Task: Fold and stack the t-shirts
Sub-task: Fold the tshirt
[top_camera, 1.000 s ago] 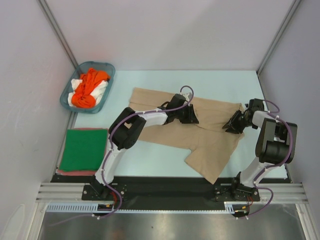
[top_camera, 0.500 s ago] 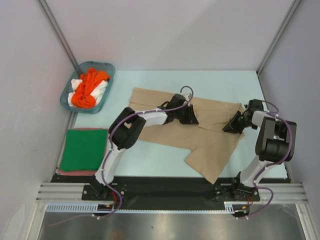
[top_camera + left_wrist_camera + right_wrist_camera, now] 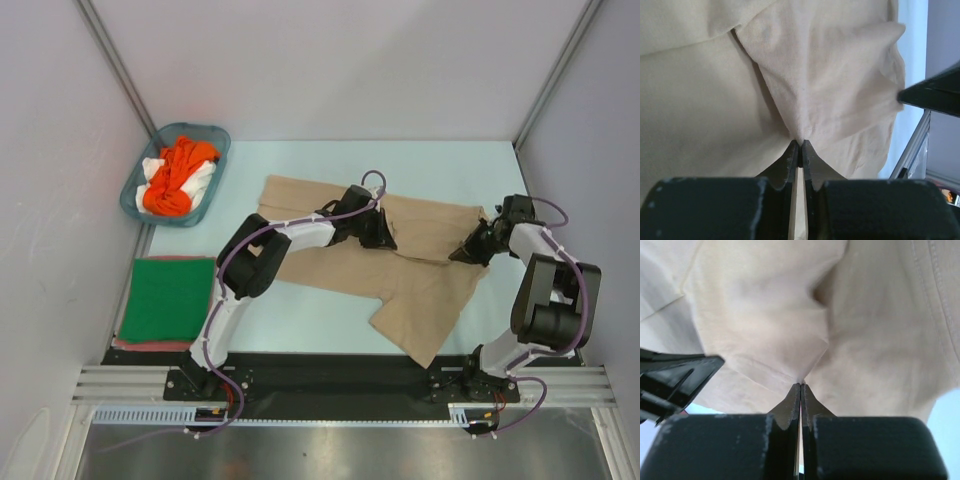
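On the tan t-shirt (image 3: 420, 285), left tool (image 3: 799, 150) and right tool (image 3: 800, 389) each clench a fold, seemingly one layer; lift both evenly.

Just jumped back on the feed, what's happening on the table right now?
Both arms have the tan shirt, which lies spread on the table. The left tool is shut on a pinch of cloth near its middle, the right tool on a pinch at its right edge. A folded green shirt lies at the near left; an orange shirt and a white shirt wait in the basket at the far left.
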Tool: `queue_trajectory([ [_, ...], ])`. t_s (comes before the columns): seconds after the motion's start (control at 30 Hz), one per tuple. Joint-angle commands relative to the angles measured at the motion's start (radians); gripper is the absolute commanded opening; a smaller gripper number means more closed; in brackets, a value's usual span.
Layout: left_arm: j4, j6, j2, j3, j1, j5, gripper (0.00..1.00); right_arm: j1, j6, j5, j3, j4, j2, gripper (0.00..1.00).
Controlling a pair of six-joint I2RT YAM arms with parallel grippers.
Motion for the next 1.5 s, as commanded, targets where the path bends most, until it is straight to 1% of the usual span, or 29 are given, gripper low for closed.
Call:
queue_trajectory([
  [0.0,-0.035,-0.019,-0.029,0.044,0.002,0.028,0.09,-0.002,0.018,0.013,-0.005,-0.08,-0.081,0.0],
  [0.2,-0.054,-0.014,-0.045,0.049,0.004,0.028,0.08,-0.003,0.022,0.037,-0.006,-0.129,-0.1,0.0],
  [0.37,-0.076,-0.016,-0.041,0.059,0.007,0.03,0.09,-0.003,0.025,0.039,-0.016,-0.123,-0.085,0.0],
  [0.5,-0.086,-0.006,-0.038,0.065,0.019,0.03,0.11,-0.003,0.05,0.01,-0.035,-0.121,-0.08,0.0],
  [0.6,-0.109,0.007,-0.032,0.085,0.027,0.03,0.15,-0.002,0.1,0.01,-0.096,-0.124,-0.129,0.02],
  [0.63,-0.109,0.007,-0.032,0.087,0.027,0.034,0.19,-0.003,0.113,0.013,-0.11,-0.118,-0.146,0.05],
  [0.7,-0.115,0.014,-0.026,0.095,0.03,0.045,0.2,-0.007,0.134,0.042,-0.127,-0.11,-0.173,0.16],
  [0.73,-0.123,0.018,-0.024,0.102,0.029,0.047,0.24,-0.017,0.131,0.048,-0.119,-0.113,-0.172,0.18],
  [0.77,-0.132,0.032,-0.024,0.108,0.03,0.059,0.26,-0.026,0.116,0.053,-0.092,-0.132,-0.167,0.24],
  [0.8,-0.149,0.041,-0.027,0.113,0.033,0.065,0.27,-0.039,0.099,0.054,-0.073,-0.138,-0.164,0.28],
  [0.87,-0.181,0.079,-0.064,0.108,0.039,0.047,0.33,-0.082,0.07,0.097,0.003,-0.171,-0.157,0.4],
  [0.9,-0.209,0.098,-0.087,0.098,0.045,0.048,0.34,-0.094,0.04,0.137,0.089,-0.167,-0.143,0.45],
  [0.93,-0.226,0.122,-0.108,0.092,0.051,0.042,0.34,-0.099,0.033,0.152,0.131,-0.155,-0.128,0.51],
  [0.97,-0.249,0.183,-0.131,0.087,0.067,0.027,0.35,-0.102,0.036,0.163,0.17,-0.117,-0.109,0.52],
  [1.0,-0.301,0.217,-0.188,0.081,0.076,-0.013,0.36,-0.102,0.042,0.163,0.207,-0.083,-0.056,0.53],
  [1.03,-0.325,0.248,-0.209,0.076,0.09,-0.04,0.38,-0.102,0.054,0.166,0.261,-0.052,-0.028,0.54],
  [1.1,-0.364,0.32,-0.258,0.073,0.143,-0.056,0.4,-0.102,0.081,0.18,0.321,0.0,0.039,0.56],
  [1.13,-0.369,0.34,-0.266,0.081,0.166,-0.048,0.43,-0.1,0.097,0.177,0.373,0.014,0.102,0.59],
  [1.2,-0.392,0.397,-0.266,0.101,0.226,-0.042,0.45,-0.096,0.101,0.166,0.421,0.029,0.17,0.61],
  [1.27,-0.39,0.446,-0.253,0.121,0.278,-0.045,0.5,-0.092,0.073,0.168,0.486,0.043,0.253,0.63],
  [1.33,-0.39,0.464,-0.221,0.147,0.311,-0.051,0.51,-0.089,0.049,0.171,0.525,0.054,0.303,0.65],
  [1.37,-0.39,0.472,-0.207,0.157,0.341,-0.08,0.52,-0.089,0.023,0.166,0.569,0.049,0.352,0.66],
  [1.43,-0.392,0.477,-0.182,0.19,0.374,-0.11,0.53,-0.085,-0.004,0.18,0.605,0.038,0.394,0.66],
  [1.47,-0.393,0.481,-0.153,0.203,0.406,-0.128,0.54,-0.083,-0.034,0.179,0.617,0.038,0.417,0.69],
])
